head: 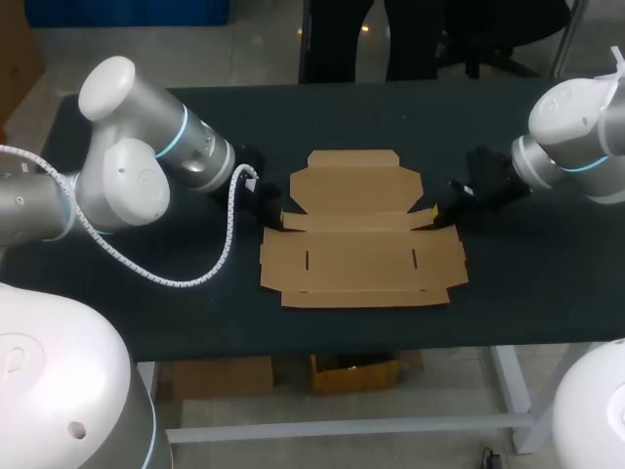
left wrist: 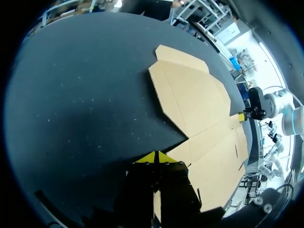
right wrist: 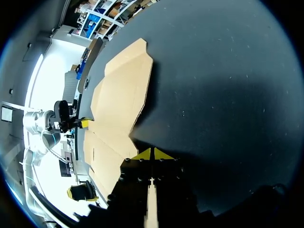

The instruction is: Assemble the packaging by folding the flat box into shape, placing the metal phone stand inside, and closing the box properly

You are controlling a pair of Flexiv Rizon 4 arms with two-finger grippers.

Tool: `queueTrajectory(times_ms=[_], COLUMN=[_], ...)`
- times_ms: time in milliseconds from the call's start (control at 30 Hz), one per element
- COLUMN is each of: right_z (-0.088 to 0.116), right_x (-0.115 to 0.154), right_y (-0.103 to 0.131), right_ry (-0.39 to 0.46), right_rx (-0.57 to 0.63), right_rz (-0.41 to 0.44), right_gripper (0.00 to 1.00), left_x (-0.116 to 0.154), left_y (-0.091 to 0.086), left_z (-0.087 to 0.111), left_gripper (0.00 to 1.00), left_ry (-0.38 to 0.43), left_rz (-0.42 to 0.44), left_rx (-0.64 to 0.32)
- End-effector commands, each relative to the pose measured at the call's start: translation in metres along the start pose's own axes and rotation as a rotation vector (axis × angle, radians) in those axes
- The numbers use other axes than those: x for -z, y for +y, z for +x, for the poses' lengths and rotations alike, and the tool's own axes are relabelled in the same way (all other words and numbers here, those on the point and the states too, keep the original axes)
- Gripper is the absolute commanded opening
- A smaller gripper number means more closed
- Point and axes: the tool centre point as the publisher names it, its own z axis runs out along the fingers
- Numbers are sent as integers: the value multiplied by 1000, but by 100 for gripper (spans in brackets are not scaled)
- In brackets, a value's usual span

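A flat cardboard box (head: 361, 230) lay unfolded in the middle of the dark tabletop (head: 527, 283), its flaps spread out and its long sides running across the robot's front. The robot's two arms came in low from either side and met it at the notches where the far panel joins the wider near panel.

The left hand (head: 269, 210) sat at the box's left notch, just beside the small side flap. In the left wrist view its yellow fingertips (left wrist: 151, 157) were drawn together to a thin line at the flap's edge, with the cardboard spreading away ahead and to one side. The right hand (head: 437, 210) mirrored it at the right notch, its tips also pressed narrow against the cardboard's edge in the right wrist view.

A strip of tan showed in the slit behind each pair of tips. Whether either hand actually pinched the flap could not be told.

A white coiled cable (head: 227, 230) hung from the left arm and looped across the tabletop, short of the box.
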Motion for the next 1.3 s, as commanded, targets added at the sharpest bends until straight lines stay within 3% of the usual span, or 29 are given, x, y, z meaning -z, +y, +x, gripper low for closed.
queueTrajectory(times_ms=[33,1300], right_z=[0,15], right_x=[1,1], right_y=[0,-2], right_ry=[2,-38], right_rx=[1,17], right_rz=[1,-9], right_gripper=[0,0], left_x=[-2,4], left_y=[0,-3], left_z=[1,17], left_gripper=[0,0], left_ry=[-1,-7], left_rz=[0,13], left_rx=[3,-34])
